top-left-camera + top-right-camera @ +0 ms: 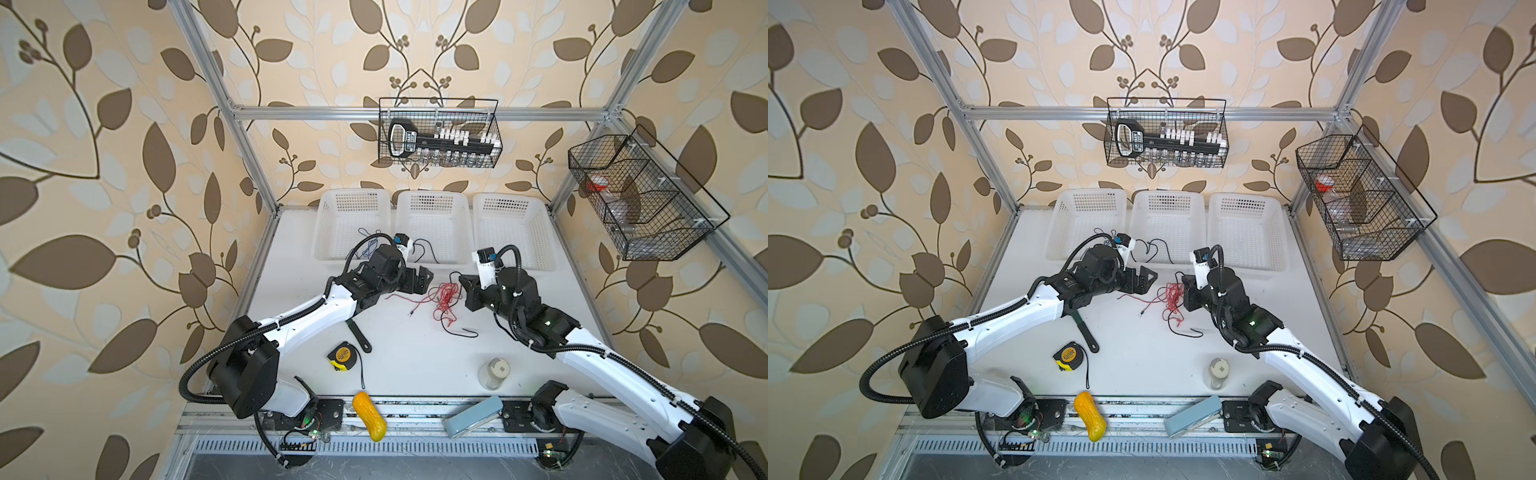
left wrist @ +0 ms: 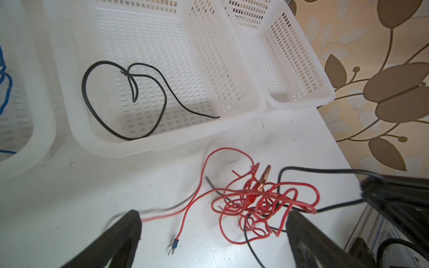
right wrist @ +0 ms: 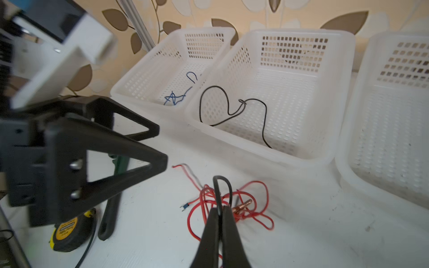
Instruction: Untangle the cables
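Pinching black cable (image 3: 216, 190), right end effector (image 3: 220, 209) low.

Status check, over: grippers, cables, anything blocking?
Left gripper open beside the red tangle. Right gripper shut on the black cable threaded through it. Blue cable and second black cable already in baskets. Nothing blocking.

3 white perforated plastic baskets (image 1: 432, 198) stand in a row at the back of the white counter (image 1: 415, 368). A thin blue wire (image 3: 176, 98) lies in the left basket and a thin black wire (image 2: 82, 89) in the middle basket. The tangle of red and black wires (image 1: 445, 299) lies on the counter before the middle basket. The yellow tape measure (image 1: 341, 355) sits nearer the front, to the left.
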Controlling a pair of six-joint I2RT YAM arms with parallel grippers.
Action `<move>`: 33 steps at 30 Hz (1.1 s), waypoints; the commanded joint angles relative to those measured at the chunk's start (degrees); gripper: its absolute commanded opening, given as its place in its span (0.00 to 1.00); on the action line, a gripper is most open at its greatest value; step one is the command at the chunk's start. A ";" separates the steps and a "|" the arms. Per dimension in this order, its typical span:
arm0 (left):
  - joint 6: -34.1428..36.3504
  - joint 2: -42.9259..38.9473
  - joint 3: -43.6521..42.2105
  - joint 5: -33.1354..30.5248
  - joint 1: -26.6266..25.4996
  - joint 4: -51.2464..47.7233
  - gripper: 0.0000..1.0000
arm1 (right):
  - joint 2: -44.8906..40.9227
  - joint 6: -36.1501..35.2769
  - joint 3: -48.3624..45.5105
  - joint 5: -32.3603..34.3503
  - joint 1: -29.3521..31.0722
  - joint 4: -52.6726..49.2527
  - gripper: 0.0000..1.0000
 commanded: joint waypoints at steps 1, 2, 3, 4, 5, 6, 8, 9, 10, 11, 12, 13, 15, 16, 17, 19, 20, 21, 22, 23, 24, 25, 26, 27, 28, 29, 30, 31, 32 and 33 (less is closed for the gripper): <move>0.50 -2.55 1.86 1.85 -0.46 1.95 0.99 | -1.43 -2.78 3.51 -2.26 0.28 -0.19 0.00; 0.52 -2.65 1.81 2.15 -0.46 2.13 0.99 | -1.43 -2.59 4.22 -1.87 0.23 -0.40 0.00; 0.55 -2.70 1.81 2.31 -0.53 2.14 0.99 | -1.37 -2.60 4.85 -1.99 0.28 -0.44 0.00; 0.50 -2.85 1.84 2.46 -0.47 2.14 0.99 | -1.43 -2.46 5.27 -2.06 0.23 -0.38 0.00; 0.52 -2.93 1.81 2.62 -0.46 2.22 0.99 | -1.53 -2.09 5.78 -2.08 0.26 -0.10 0.00; 0.55 -3.10 1.75 2.77 -0.47 2.31 0.99 | -1.54 -1.81 6.07 -2.13 0.26 0.24 0.00; 0.52 -3.33 1.69 2.88 -0.46 2.23 0.99 | -1.70 -1.77 6.75 -2.72 0.28 0.95 0.00; 0.68 -3.56 1.64 3.01 -0.50 2.25 0.99 | -1.62 -1.69 7.11 -2.87 0.27 1.16 0.00; 0.69 -3.68 1.55 3.04 -0.47 2.23 0.99 | -1.58 -1.68 7.51 -2.86 0.28 1.25 0.00; 0.77 -3.85 1.50 3.22 -0.53 2.30 0.99 | -1.43 -1.67 7.81 -2.70 0.28 1.33 0.00; 0.96 -4.01 1.46 3.36 -0.53 2.32 0.99 | -1.29 -1.75 8.00 -2.61 0.23 1.54 0.00; 0.98 -4.27 1.33 3.47 -0.46 2.40 0.99 | -1.10 -1.75 8.21 -2.52 0.26 1.66 0.00; 1.15 -4.63 1.12 3.39 -0.48 2.49 0.99 | -0.60 -1.48 8.75 -2.43 0.26 1.72 0.00; 1.25 -4.89 1.07 3.26 -0.47 2.41 0.99 | -0.43 -1.34 9.03 -2.52 0.28 1.73 0.00; 1.38 -5.07 0.85 2.84 -0.46 2.17 0.99 | -0.24 -1.19 9.28 -2.59 0.28 1.75 0.00; 1.46 -5.84 0.38 1.55 -0.46 1.97 0.99 | -0.21 -1.15 9.61 -2.32 0.28 1.90 0.00; 1.49 -6.41 -0.01 0.42 -0.47 1.81 0.99 | -0.07 -1.06 9.77 -1.36 0.28 1.91 0.00; 1.35 -7.13 -0.66 -0.83 -0.53 1.87 0.99 | 0.02 -1.14 10.06 -0.03 0.24 1.90 0.00; 1.21 -7.97 -1.15 -1.89 -0.46 1.96 0.99 | 0.07 -1.23 10.33 1.37 0.28 1.91 0.00; 1.10 -9.04 -1.71 -3.10 -0.47 2.04 0.99 | 0.28 -1.44 10.88 3.18 0.22 1.87 0.00; 1.12 -10.10 -2.41 -4.20 -0.46 2.12 0.99 | 0.64 -1.97 11.49 4.83 0.28 1.88 0.00; 0.96 -11.16 -3.01 -5.27 -0.47 2.22 0.99 | 0.99 -2.40 12.18 5.92 0.14 2.00 0.00; 0.69 -12.31 -3.66 -6.35 -0.49 2.36 0.99 | 1.49 -2.86 12.94 6.92 0.02 2.21 0.00; 0.56 -13.25 -4.33 -7.26 -0.48 2.53 0.99 | 2.13 -3.24 13.88 7.58 -0.18 2.64 0.00; 0.45 -14.05 -4.81 -7.93 -0.46 2.58 0.99 | 2.88 -3.51 14.68 7.52 -0.55 3.27 0.00; 0.35 -14.76 -5.23 -8.49 -0.46 2.66 0.99 | 3.90 -3.76 15.80 6.97 -1.35 3.72 0.00; 0.29 -15.27 -5.64 -8.66 -0.46 2.67 0.99 | 5.05 -3.56 17.04 6.56 -2.19 3.86 0.00; 0.11 -15.59 -5.87 -8.83 -0.47 2.59 0.99 | 6.17 -3.30 18.20 6.38 -2.88 3.91 0.00; -0.10 -15.74 -6.12 -8.84 -0.46 2.58 0.99 | 7.46 -3.25 19.35 6.27 -3.70 4.14 0.00; -0.24 -15.75 -6.26 -8.77 -0.49 2.51 0.99 | 8.70 -3.15 20.52 6.41 -4.34 4.46 0.00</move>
